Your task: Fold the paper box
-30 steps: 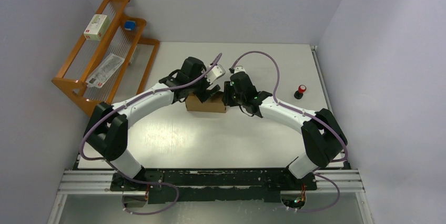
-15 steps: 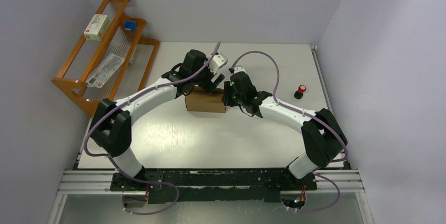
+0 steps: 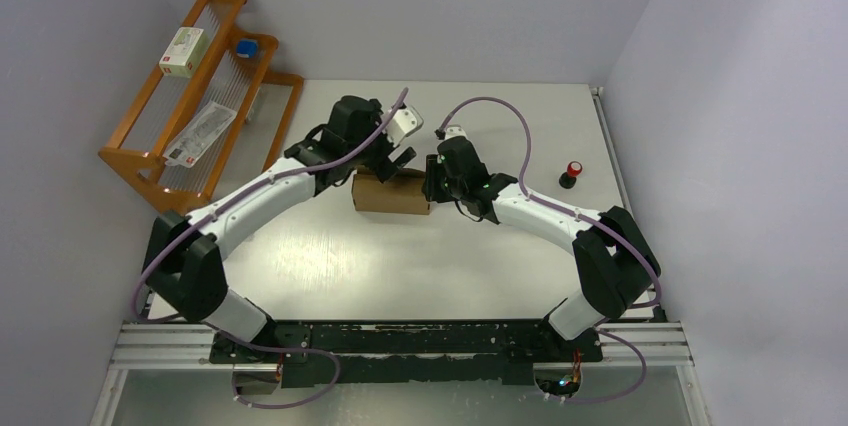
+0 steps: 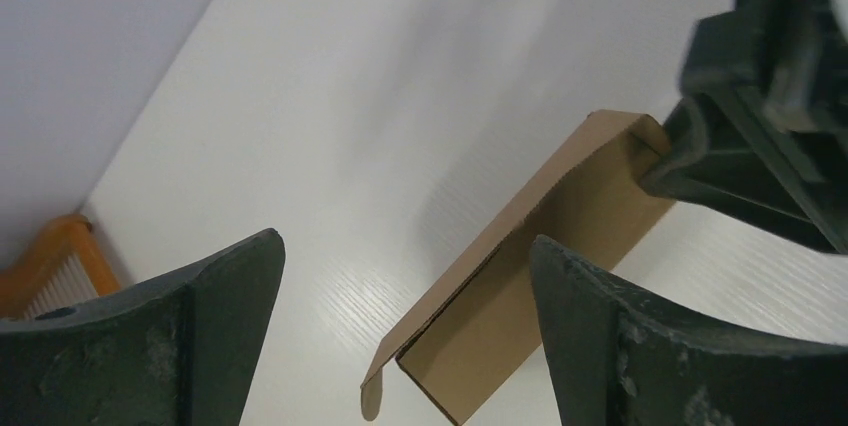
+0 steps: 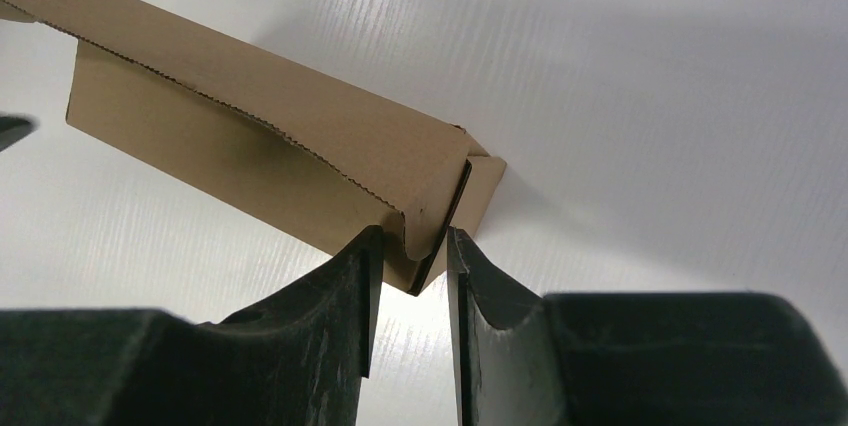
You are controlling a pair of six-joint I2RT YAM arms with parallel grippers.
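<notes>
Right gripper [image 5: 410, 246] pinches the box [image 5: 250, 136] by one end corner, left gripper [image 4: 405, 246] hangs wide open above it — its push could pop the box free or crush it

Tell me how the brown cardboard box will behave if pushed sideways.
The paper box probably weighs little: thin corrugated walls. Its lid flap looks untucked, so it would likely flex under pressure. With only the right gripper pinching one end between its fingers, a push may pivot it on the smooth table.
</notes>
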